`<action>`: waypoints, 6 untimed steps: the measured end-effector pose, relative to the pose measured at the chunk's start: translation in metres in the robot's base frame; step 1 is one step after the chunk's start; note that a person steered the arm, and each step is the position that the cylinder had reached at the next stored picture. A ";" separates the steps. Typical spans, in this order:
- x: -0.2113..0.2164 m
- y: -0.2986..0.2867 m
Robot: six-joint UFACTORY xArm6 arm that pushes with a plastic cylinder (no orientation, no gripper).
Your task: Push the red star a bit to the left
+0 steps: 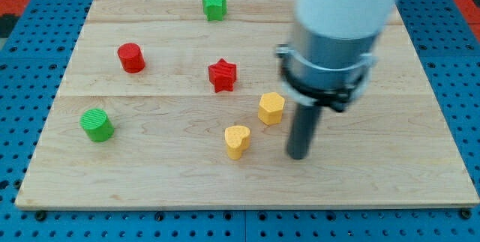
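Observation:
The red star (223, 75) lies near the middle of the wooden board (150, 174). My tip (298, 156) rests on the board to the lower right of the star, well apart from it. The tip stands just right of the yellow heart (237, 141) and below right of the yellow hexagon (271, 108), which lies between the tip and the star. The arm's white and grey body (334, 28) hangs above the board's right side.
A red cylinder (131, 58) stands to the left of the star. A green cylinder (97, 124) is at the lower left. A green star (214, 6) is near the view's top edge of the board.

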State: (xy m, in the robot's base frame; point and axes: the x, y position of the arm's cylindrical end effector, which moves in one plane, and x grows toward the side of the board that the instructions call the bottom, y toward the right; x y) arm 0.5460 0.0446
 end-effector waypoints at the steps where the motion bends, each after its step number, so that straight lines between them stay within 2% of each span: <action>1: 0.000 -0.019; 2: -0.044 -0.005; 3: -0.064 -0.082; 4: -0.076 -0.082; 5: -0.106 -0.048; 6: -0.134 -0.040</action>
